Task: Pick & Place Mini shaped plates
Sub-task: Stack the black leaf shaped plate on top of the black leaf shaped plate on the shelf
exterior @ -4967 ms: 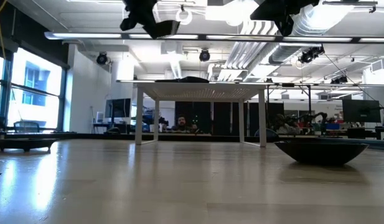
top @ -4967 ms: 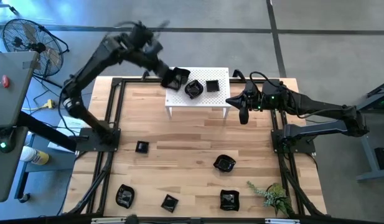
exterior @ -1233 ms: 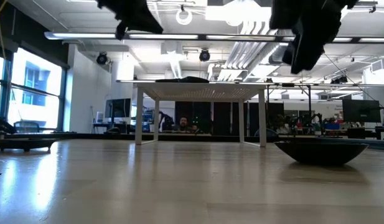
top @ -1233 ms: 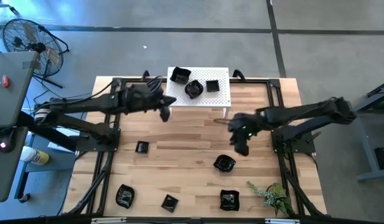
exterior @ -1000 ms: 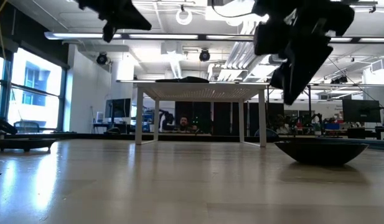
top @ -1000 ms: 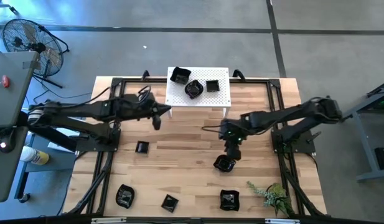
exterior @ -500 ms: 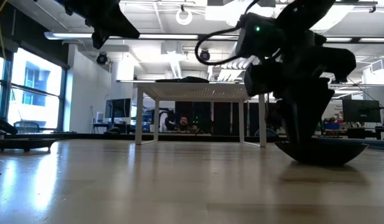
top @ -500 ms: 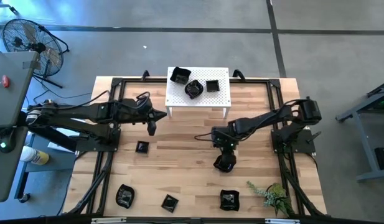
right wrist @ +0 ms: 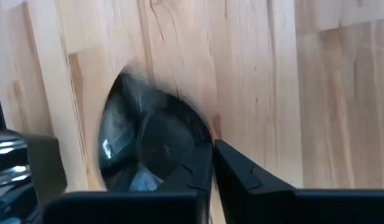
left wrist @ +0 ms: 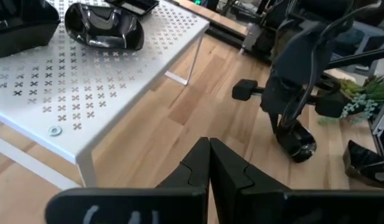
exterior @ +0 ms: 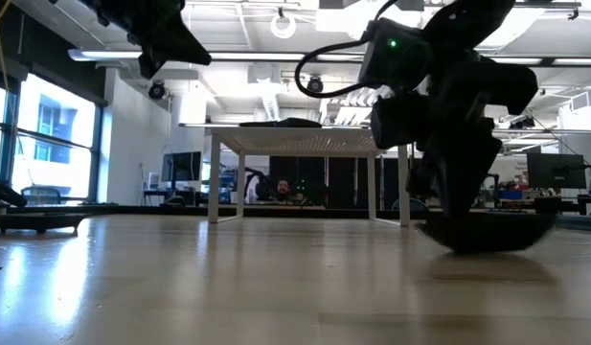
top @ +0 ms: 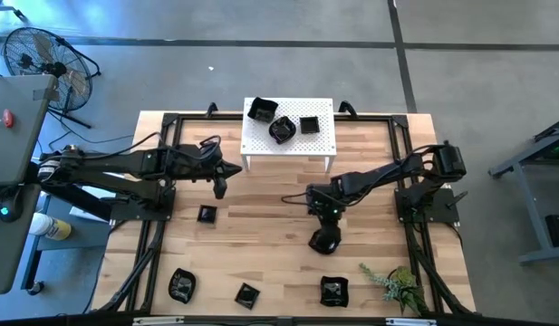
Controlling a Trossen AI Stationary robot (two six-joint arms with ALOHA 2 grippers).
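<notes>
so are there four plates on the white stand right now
No, the high view shows only three black plates on the white stand.

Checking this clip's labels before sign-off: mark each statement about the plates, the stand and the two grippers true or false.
1. Three mini plates sit on the white perforated stand. True.
2. The right gripper is down at a round black plate on the wooden table. True; its fingers have closed on the plate's rim.
3. The left gripper holds a plate. False; it is shut on nothing, hovering near the stand's front left corner.
4. No plates remain on the table. False; besides the one at the right gripper, four more lie on the wood.
5. A small green plant sprig lies near the table's front right corner. True.
</notes>
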